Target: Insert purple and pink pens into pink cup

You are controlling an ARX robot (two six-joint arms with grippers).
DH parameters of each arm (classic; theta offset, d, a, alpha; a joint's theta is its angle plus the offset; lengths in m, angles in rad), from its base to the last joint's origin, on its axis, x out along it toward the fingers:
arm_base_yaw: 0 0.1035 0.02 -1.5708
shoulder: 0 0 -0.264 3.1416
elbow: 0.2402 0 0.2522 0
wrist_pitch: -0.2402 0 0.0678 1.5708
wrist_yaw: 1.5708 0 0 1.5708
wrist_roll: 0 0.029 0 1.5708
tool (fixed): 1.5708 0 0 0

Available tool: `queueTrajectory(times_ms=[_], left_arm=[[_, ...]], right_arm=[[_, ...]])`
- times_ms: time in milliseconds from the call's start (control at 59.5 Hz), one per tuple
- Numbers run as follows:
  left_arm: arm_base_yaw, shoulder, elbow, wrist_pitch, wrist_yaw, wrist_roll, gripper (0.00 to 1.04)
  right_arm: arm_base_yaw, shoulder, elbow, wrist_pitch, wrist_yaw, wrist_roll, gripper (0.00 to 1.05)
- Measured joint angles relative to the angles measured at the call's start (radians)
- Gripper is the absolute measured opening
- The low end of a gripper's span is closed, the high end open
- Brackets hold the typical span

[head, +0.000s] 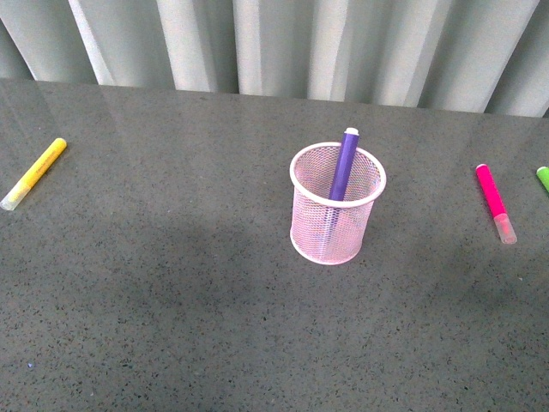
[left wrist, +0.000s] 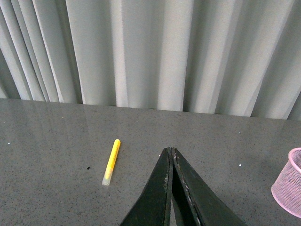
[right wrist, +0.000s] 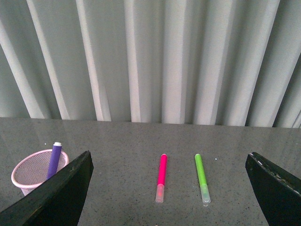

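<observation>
The left gripper (left wrist: 170,149) showed two matte black fingers (left wrist: 155,197), long and tapering to narrow tips; pale scuffs and grey flecks ran along their inner edges. The right gripper (right wrist: 170,154) showed two broad, flat black fingers (right wrist: 59,193) with slanted, straight-cut edges; a thin line of lighter wear traced those edges; small pale specks dotted one rim.

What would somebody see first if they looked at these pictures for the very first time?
Probably the pink cup in the middle of the grey table, with the purple pen standing tilted inside it, poking above the rim. Next, the hot pink pen lying flat on the table off to the cup's right, and a yellow marker lying far to its left.
</observation>
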Motion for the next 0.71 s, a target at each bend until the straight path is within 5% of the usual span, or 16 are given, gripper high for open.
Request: queueTrajectory(times_ms=[386, 470, 705], left_arm=[[0.0, -0.146, 0.0, -0.146, 0.0, 0.0, 0.04], [0.0, -0.277, 0.0, -0.311, 0.002, 0.0, 0.04], [0.0, -0.32, 0.0, -0.327, 0.003, 0.0, 0.04]], right_arm=[[0.0, 0.0, 0.0, 0.0, 0.0, 0.0, 0.98], [0.0, 0.0, 0.0, 0.0, 0.0, 0.0, 0.98], [0.0, 0.0, 0.0, 0.0, 0.0, 0.0, 0.98]])
